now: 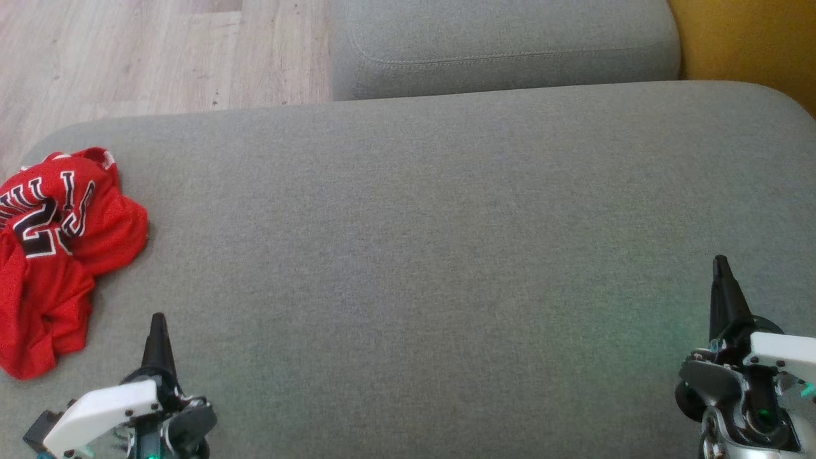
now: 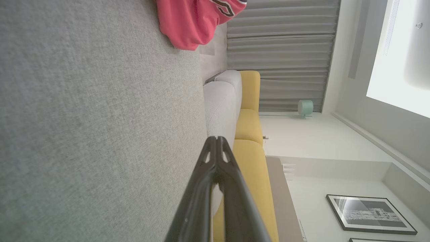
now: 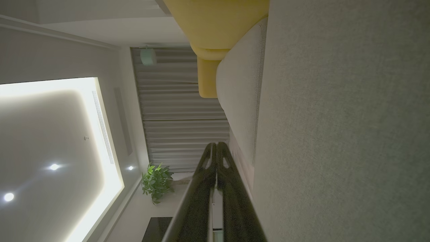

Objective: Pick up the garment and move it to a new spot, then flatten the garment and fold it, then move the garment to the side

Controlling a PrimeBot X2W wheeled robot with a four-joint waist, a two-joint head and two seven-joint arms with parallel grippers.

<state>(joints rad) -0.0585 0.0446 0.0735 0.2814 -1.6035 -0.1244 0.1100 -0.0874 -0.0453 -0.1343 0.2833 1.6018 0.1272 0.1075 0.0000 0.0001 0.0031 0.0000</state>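
Lying crumpled: red garment point(image 1: 57, 268), numeral perhaps 23; left claw point(image 1: 157, 317), right claw point(image 1: 720, 260) both together.

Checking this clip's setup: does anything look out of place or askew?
The red jersey lies crumpled in a heap at the left edge of the grey cushion, near the left gripper. Nothing looks spilled or damaged.

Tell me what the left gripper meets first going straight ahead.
Probably nothing close: the left gripper points along the bare grey cushion; the red jersey lies off to its left.
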